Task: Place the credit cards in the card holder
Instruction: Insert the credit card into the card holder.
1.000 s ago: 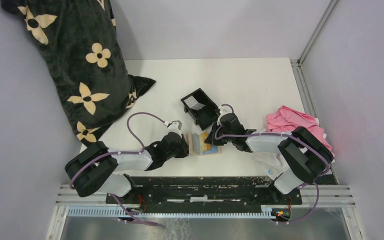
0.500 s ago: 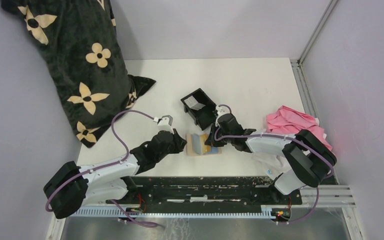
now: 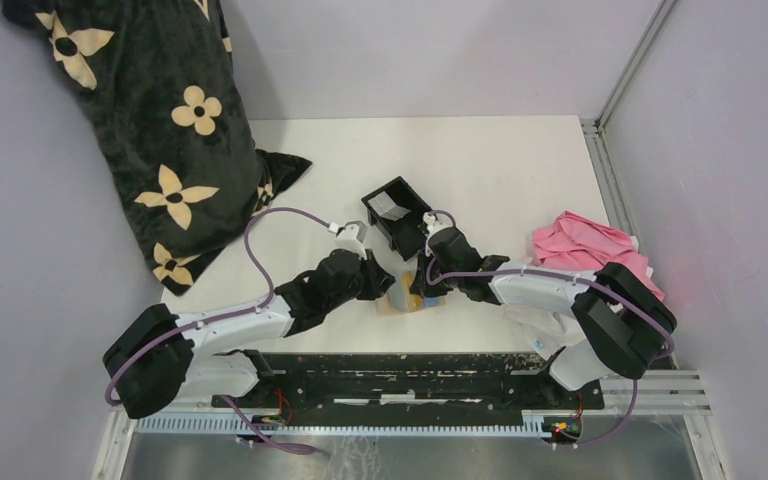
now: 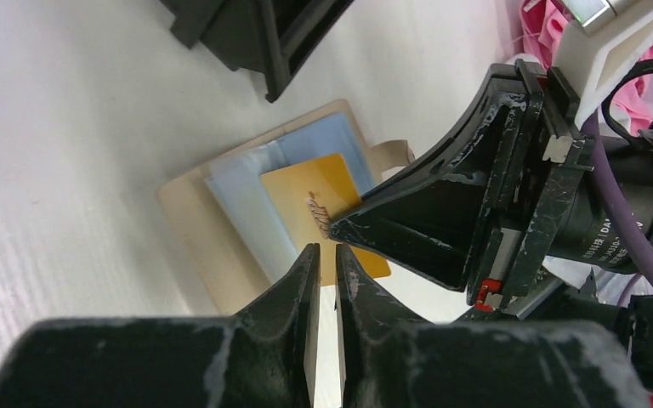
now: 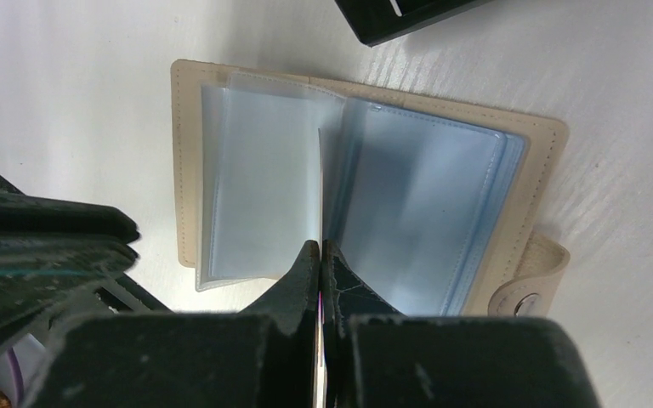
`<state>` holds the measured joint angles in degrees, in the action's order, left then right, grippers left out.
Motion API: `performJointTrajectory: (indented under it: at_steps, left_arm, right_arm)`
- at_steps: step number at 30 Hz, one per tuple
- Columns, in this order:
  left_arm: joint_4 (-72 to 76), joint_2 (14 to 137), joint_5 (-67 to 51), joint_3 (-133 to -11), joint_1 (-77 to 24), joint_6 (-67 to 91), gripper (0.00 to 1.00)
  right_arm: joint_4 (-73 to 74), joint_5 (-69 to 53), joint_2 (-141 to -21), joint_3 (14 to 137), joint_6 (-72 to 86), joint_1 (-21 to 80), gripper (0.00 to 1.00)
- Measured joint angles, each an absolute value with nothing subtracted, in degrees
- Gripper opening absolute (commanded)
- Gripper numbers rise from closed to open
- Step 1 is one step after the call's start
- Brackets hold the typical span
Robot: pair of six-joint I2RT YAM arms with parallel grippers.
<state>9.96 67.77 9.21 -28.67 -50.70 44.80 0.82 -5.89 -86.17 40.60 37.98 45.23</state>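
Not far along imo. The small tan leather-like card holder (image 5: 185, 170) lies open mid-frame on the white table (image 3: 510, 170), clear sleeves fanned. Right gripper (image 5: 320, 251) looks pinched tight on the golden-yellow plastic card (image 4: 315, 191), over the sleeves, not slotted in yet. Left gripper (image 4: 324, 255) is barely cracked and empty, just beside the holder. Something pale sits in the black plastic tray (image 3: 400, 237), maybe another card. Can't spot the blue card.
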Motion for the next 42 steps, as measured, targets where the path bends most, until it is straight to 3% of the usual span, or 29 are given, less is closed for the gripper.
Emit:
performJointTrajectory:
  at_steps: [12, 31, 42]
  left_arm:
    - [10.79, 78.06, 7.44, -31.27, -54.00, 44.66, 0.18]
    - [9.69, 75.94, 12.71, -25.85, -54.50, 44.69, 0.17]
    - [9.54, 75.94, 13.41, -24.47, -54.50, 44.69, 0.17]
  right_arm:
    - [1.54, -4.56, -86.06, 41.04, 37.63, 46.35, 0.01]
    - [3.84, -3.44, -82.50, 41.04, 37.98, 46.39, 0.01]
    - [-3.62, -6.52, -85.86, 39.70, 42.15, 43.81, 0.01]
